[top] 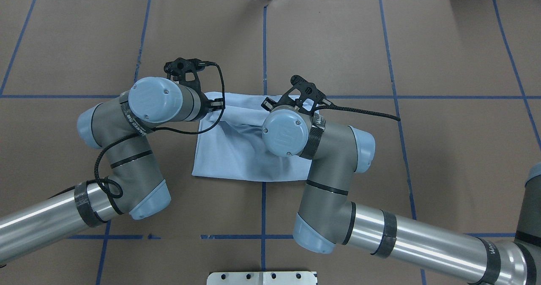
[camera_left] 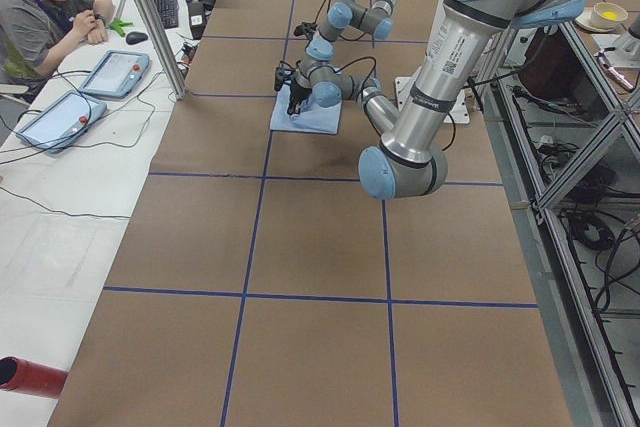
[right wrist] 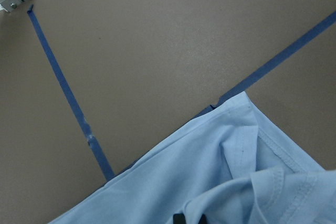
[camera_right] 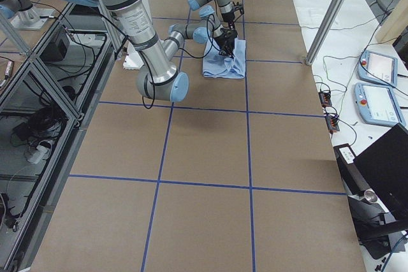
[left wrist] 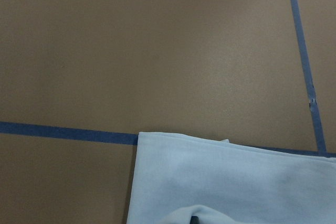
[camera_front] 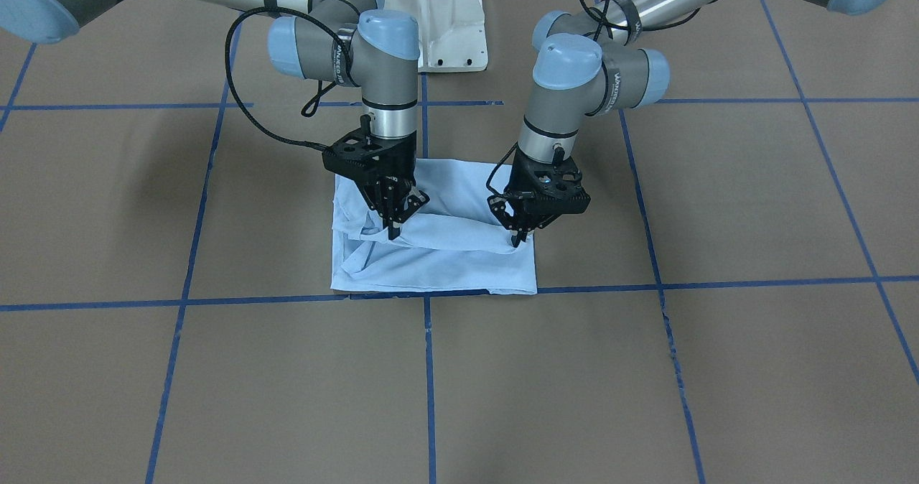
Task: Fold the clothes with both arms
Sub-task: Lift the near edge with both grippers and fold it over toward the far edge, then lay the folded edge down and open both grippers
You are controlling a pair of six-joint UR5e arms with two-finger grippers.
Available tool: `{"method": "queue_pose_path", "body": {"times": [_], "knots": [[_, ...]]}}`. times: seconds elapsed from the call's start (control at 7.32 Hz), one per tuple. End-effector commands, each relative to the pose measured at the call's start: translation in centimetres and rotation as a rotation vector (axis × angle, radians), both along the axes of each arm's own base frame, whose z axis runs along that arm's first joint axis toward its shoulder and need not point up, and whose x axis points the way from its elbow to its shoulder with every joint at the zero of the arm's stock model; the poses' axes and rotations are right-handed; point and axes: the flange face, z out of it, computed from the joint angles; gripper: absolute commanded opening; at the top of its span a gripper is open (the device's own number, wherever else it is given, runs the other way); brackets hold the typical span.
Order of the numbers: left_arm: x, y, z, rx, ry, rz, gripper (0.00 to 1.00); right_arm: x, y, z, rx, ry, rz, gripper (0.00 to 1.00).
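Since the shirt (camera_front: 445, 268) lies partly folded in the middle of the table (camera_front: 718, 204), we judge the right gripper (camera_front: 393, 233) and left gripper (camera_front: 517, 238) each pinching its top layer, jaws pressed together; if one lifts faster, the fold could skew.

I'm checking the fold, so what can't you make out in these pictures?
- Shirt: any print or label, folded inside in every view.
- Left gripper and right gripper: in the overhead view, hidden under their own wrists.
- Wrist views: the bottom edge cuts off nearly all of both grippers.
- Side views: grippers too small to judge.
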Motion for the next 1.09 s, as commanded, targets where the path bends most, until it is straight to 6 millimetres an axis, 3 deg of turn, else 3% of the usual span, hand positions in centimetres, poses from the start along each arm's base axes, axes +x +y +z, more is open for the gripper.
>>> {"method": "queue_pose_path", "body": {"times": [0.0,0.14,0.27,0.41,0.68,0.82,0.96], "knots": [[-0.1,-0.1,0.1,0.002,0.000,0.000,0.59,0.4,-0.7,0.0,0.065,0.063,-0.067,0.99],[-0.8,-0.3,-0.4,0.067,-0.006,0.032,1.00,1.2,-1.6,0.2,0.069,0.074,-0.078,1.00],[-2.8,-1.4,-1.0,0.123,-0.002,0.068,1.00,1.6,-1.5,-0.6,0.103,0.089,-0.180,1.00],[-4.8,-2.2,-0.3,0.126,0.002,0.133,1.00,1.9,-0.7,-0.9,0.145,0.111,-0.259,1.00],[-5.3,-2.3,0.0,0.129,-0.001,0.134,1.00,-2.0,4.3,-0.4,0.214,0.174,-0.359,1.00],[-5.3,-2.2,-0.1,0.127,0.002,0.135,1.00,-3.3,4.9,0.6,0.277,0.259,-0.390,1.00],[-5.3,-2.2,0.1,0.123,0.001,0.133,1.00,-4.0,4.3,1.4,0.299,0.315,-0.412,1.00]]}}
